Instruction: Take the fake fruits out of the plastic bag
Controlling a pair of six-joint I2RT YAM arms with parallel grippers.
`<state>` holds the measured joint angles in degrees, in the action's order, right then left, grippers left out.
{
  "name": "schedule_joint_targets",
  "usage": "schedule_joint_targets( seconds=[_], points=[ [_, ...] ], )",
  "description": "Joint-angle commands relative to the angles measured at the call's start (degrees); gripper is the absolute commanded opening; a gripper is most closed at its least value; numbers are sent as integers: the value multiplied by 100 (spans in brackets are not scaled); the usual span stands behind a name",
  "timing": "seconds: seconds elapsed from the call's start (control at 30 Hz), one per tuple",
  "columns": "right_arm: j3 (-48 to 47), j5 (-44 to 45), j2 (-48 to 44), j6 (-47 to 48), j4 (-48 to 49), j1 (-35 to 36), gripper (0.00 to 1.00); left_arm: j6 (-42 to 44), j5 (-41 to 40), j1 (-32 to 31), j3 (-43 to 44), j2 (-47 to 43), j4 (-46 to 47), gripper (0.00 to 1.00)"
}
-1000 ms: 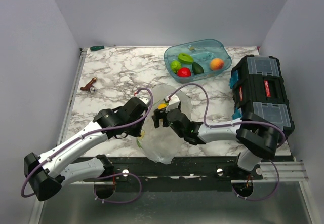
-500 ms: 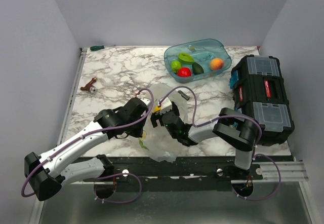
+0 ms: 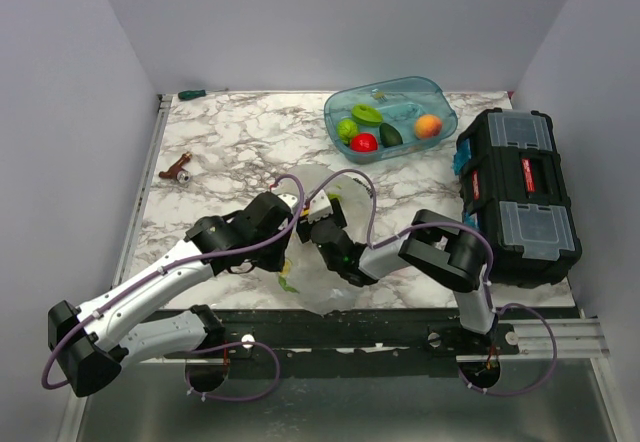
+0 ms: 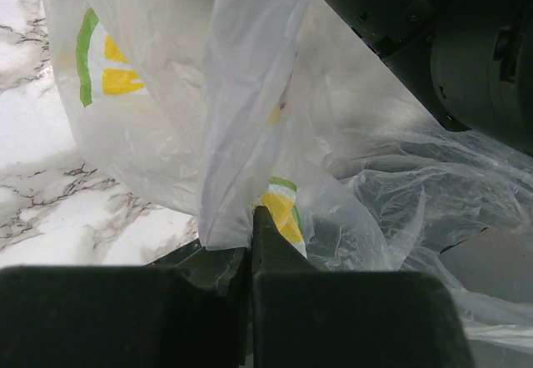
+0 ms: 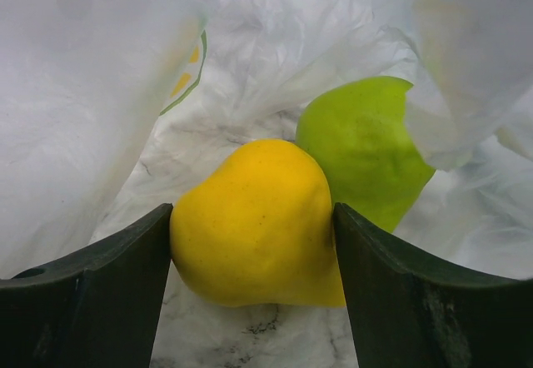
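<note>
Top view: two arms meet mid-table at the plastic bag [image 3: 320, 277], a crinkly clear bag w/ lemon-slice print lying near the front edge.

Your left gripper [image 3: 291, 224] sits at the bag's left side. In the left wrist view its jaws are pressed together on a fold of the film [image 4: 237, 218], nothing else between them. It's holding the bag up and open.

Your right gripper [image 3: 322, 220] is inside the bag. In the right wrist view both fingers [image 5: 92, 301] are closed against the sides of a yellow fruit [image 5: 254, 222], roughly a fruit's width apart. No gap shows on either side, so it looks gripped. The marble shows through the film below it, and you can't tell whether it's lifted yet.

Key relation: the yellow fruit is dead centre between the right fingers. It's pear-ish, and the narrow end seems to point away from the camera, so its long axis prob. runs along the fingers, not across. A green fruit [image 5: 362, 147] lies just beyond it, to the right and touching, part-covered by film.

Judgement: the right arm has the pick. The way out is straight back along its own line. Watch for loose film snagging the fingers, and for the green fruit rolling.

At the back, a little right of centre: a teal tub [image 3: 440, 97] w/ other fruits.
</note>
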<state>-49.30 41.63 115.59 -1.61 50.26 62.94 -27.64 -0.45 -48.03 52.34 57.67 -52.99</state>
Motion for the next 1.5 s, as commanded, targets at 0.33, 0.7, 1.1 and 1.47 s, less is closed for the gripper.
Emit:
schedule_joint_targets(
  seconds=[0.33,0.7,1.1,1.47],
  points=[
    [-22,-664,-492,-481,-659,22,30,-99,-157,-32,87,-89,-360,0],
    [553,-1570,-2064,-1580,-1491,17,15,-213,-52,-31,-174,-142,-250,0],
    [863,-3716,-3239,-2629,-1900,3,6,-365,-448,-40,-300,-269,-170,0],
    [1139,-4942,-3587,-3678,-1177,-210,3,-425,-561,-66,-364,-728,-62,0]
  ],
)
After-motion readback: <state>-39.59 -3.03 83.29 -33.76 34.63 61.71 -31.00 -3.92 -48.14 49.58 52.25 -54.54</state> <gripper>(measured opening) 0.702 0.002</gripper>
